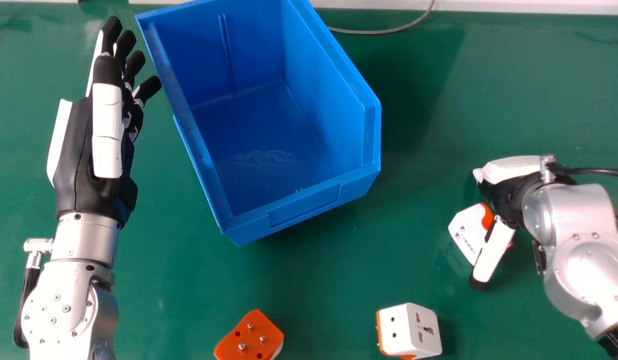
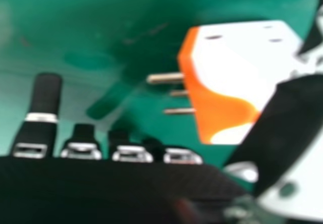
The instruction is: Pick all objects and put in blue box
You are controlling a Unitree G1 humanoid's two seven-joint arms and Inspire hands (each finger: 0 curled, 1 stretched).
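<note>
My left hand (image 1: 96, 130) is open with straight fingers beside the left wall of the blue box (image 1: 309, 205). At the right, my right hand (image 1: 499, 200) is over a white and orange adapter (image 1: 469, 232), thumb along one side. The right hand view shows this adapter (image 2: 237, 57) with metal pins, between the thumb and the extended fingers of my open right hand (image 2: 43, 103). An orange adapter (image 1: 251, 332) lies pins up near the bottom edge, and another white adapter (image 1: 411, 330) sits to its right. The box's visible floor holds nothing.
A grey cable (image 1: 384, 31) runs along the far edge of the green table (image 1: 514, 90), behind the box. Green surface lies between the box and my right hand. A black cable (image 1: 596, 172) trails from the right wrist.
</note>
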